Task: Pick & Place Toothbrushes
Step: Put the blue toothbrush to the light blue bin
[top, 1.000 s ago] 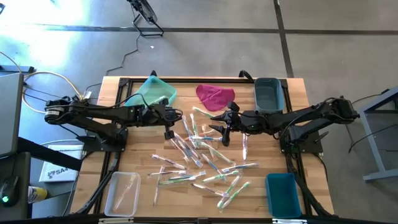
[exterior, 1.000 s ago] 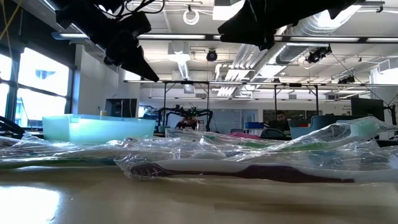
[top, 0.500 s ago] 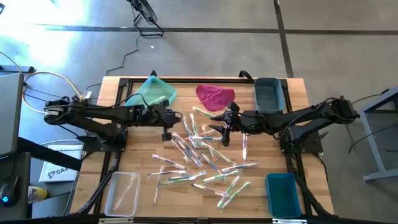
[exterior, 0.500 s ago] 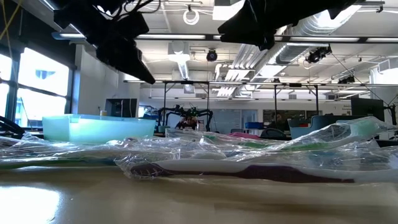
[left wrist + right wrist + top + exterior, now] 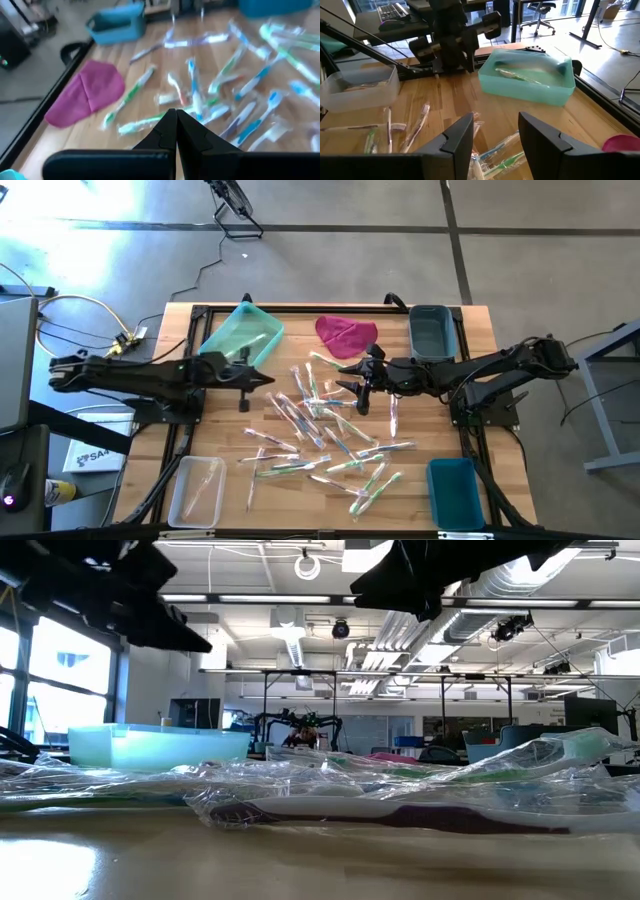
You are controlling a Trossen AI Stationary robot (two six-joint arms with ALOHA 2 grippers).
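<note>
While the toothbrushes (image 5: pixel 325 425) lie scattered over the middle of the surface (image 5: pixel 215 445), reaching toward its near edge, neither tool holds one. Each looks light and stiff, but the clear wrapper is shiny and probably slippery, so a pinch across the middle of the handle seems safest; those overlapping in the heap may drag a neighbour along.

The left tool (image 5: pixel 244 402) hangs with its fingers pressed together and empty, just beside the mint bin (image 5: pixel 242 332) near the far left corner. The right tool (image 5: pixel 360 402) hovers over the far side of the heap, its fingers (image 5: pixel 454 134) spread with nothing between them.

A magenta cloth (image 5: pixel 345 334) and a dark teal bin (image 5: pixel 432 332) sit along the far edge, a clear bin (image 5: pixel 197 490) at the near left corner, a blue bin (image 5: pixel 455 492) at the near right. Open room lies mostly along the left and right sides.
</note>
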